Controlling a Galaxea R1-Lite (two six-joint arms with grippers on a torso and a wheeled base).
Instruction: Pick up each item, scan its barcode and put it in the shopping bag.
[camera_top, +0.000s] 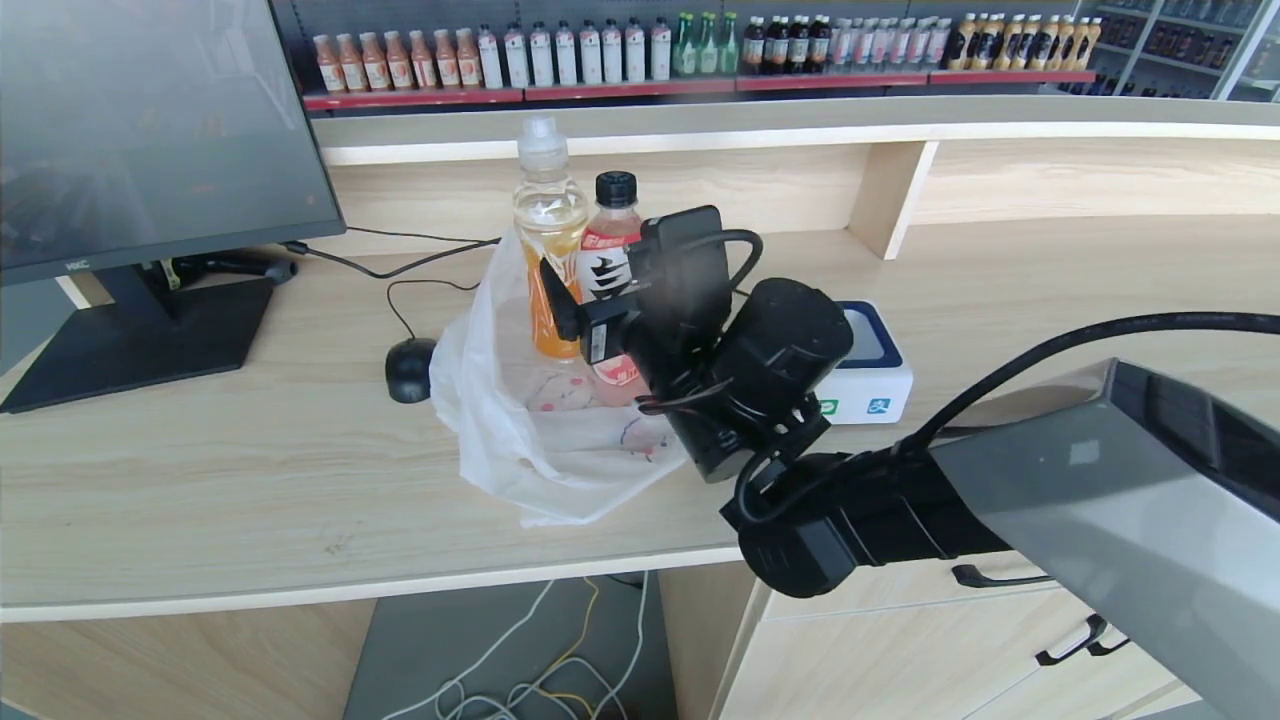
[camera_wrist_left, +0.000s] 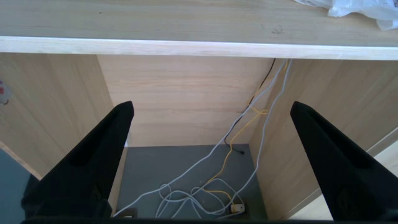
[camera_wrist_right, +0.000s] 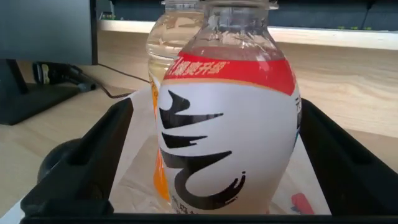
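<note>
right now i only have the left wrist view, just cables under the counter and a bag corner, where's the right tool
Observer: The right tool is at a black-capped bottle standing in the shopping bag on the counter.
Operator: anything else in the bag
Observer: An orange drink bottle, upright beside it.
Operator: see a scanner anywhere
Observer: Possibly: a white box with a blue top sits right of the bag.

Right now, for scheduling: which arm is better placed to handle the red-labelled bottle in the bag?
Right, probably: the right pincer straddles the red-labelled bottle in the shopping bag; the left pincer hangs open higher than the counter, near its edge.
</note>
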